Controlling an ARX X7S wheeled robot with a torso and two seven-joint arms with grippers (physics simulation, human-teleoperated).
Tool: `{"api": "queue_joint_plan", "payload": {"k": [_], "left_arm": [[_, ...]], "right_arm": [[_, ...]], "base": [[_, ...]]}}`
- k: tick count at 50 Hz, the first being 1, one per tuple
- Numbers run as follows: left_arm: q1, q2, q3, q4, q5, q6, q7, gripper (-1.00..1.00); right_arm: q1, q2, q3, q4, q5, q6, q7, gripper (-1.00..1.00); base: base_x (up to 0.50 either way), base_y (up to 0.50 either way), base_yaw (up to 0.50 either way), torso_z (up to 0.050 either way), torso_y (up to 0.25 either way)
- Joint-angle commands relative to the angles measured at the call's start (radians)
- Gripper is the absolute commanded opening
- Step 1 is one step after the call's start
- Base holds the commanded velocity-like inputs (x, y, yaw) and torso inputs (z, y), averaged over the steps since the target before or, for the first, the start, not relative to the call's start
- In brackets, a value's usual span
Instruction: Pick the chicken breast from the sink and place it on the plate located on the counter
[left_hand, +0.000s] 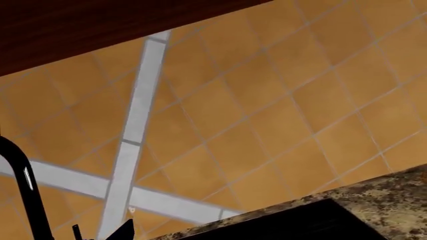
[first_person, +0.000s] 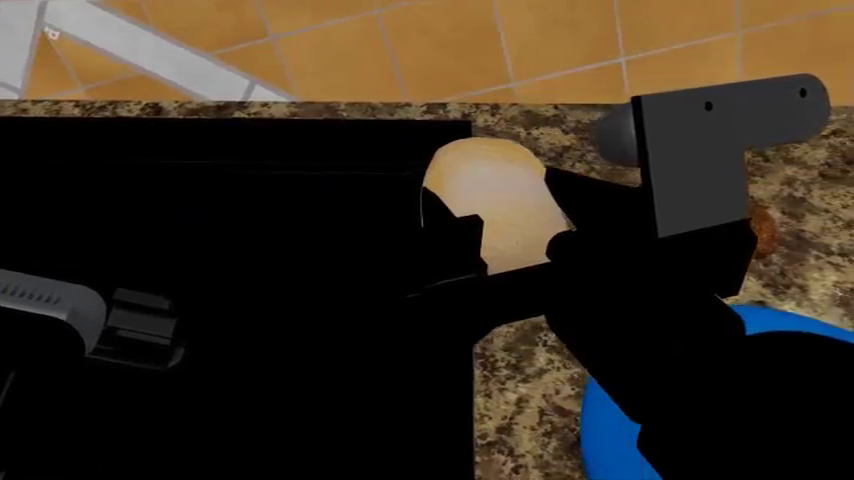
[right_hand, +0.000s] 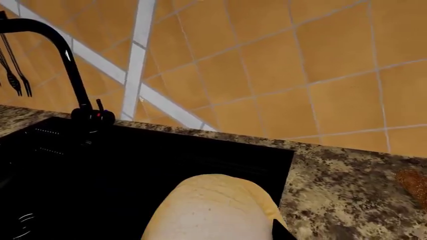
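Note:
The pale beige chicken breast (first_person: 487, 195) is held in the air over the right rim of the black sink (first_person: 240, 200), with my right gripper (first_person: 507, 222) shut on it. In the right wrist view the chicken breast (right_hand: 210, 210) fills the near foreground, and one black fingertip (right_hand: 279, 231) shows at its side. The blue plate (first_person: 801, 335) lies on the speckled counter (first_person: 514, 400) at the lower right, largely hidden by my right arm. My left arm (first_person: 80, 310) reaches over the sink; its jaws are lost against the black basin.
The black faucet (right_hand: 67, 55) with its red dot (right_hand: 99, 115) stands at the sink's back. A reddish-brown item (right_hand: 413, 184) lies on the counter to the right. Orange wall tiles (first_person: 561, 40) rise behind. Dark wood cabinets (left_hand: 100, 30) hang overhead.

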Motion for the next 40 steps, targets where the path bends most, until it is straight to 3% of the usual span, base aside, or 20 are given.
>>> {"api": "queue_joint_plan", "payload": {"k": [1, 11, 40], "left_arm": [[-0.008, 0.000, -0.001, 0.004, -0.007, -0.011, -0.002, 1.00], [-0.017, 0.001, 0.003, 0.002, -0.011, -0.017, -0.004, 1.00], [0.010, 0.001, -0.010, 0.001, -0.014, 0.005, -0.015, 1.00]], "right_arm": [[0.007, 0.007, -0.001, -0.009, -0.020, 0.002, -0.022, -1.00], [0.010, 0.013, -0.006, -0.004, -0.016, -0.005, -0.020, -1.00], [0.015, 0.020, -0.011, -0.002, 0.006, -0.004, -0.004, -1.00]], "base": [[0.00, -0.24, 0.00, 0.000, 0.000], [0.00, -0.24, 0.00, 0.000, 0.001], [0.00, 0.00, 0.00, 0.000, 0.000]]}}
